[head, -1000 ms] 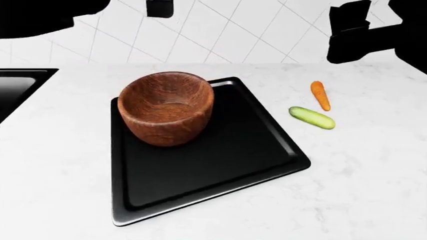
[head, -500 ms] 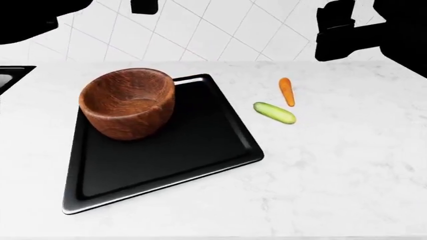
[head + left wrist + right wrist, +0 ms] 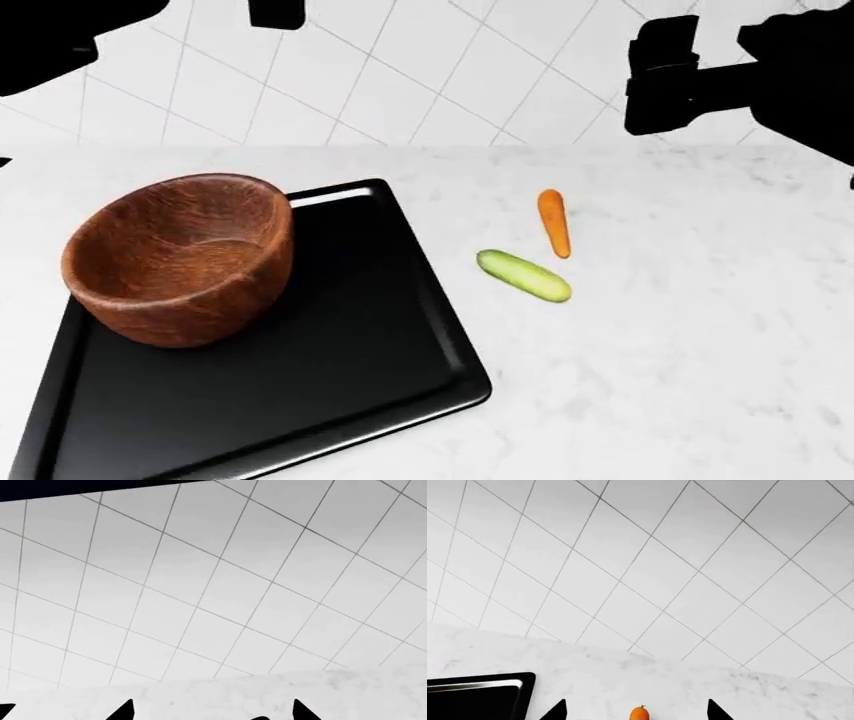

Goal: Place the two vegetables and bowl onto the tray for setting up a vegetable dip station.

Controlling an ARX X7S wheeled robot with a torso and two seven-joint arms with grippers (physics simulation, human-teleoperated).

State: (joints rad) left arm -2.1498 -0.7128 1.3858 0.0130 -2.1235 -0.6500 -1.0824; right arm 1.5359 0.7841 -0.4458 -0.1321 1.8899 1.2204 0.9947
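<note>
I am holding my right gripper (image 3: 663, 85) high at two o'clock, seemingly wide and empty. Bowl (image 3: 180, 257) is sitting on tray (image 3: 360, 370); carrot (image 3: 554, 222) and cucumber (image 3: 523, 275) are lying on the table (image 3: 694, 340), and may roll if nudged.

Head view: high, looking down across counter (image 3: 694, 360), near the tray (image 3: 334, 380). Both wrist views high, facing tiled wall (image 3: 213, 580). Right wrist shares carrot (image 3: 639, 713) with head view (tip only).
</note>
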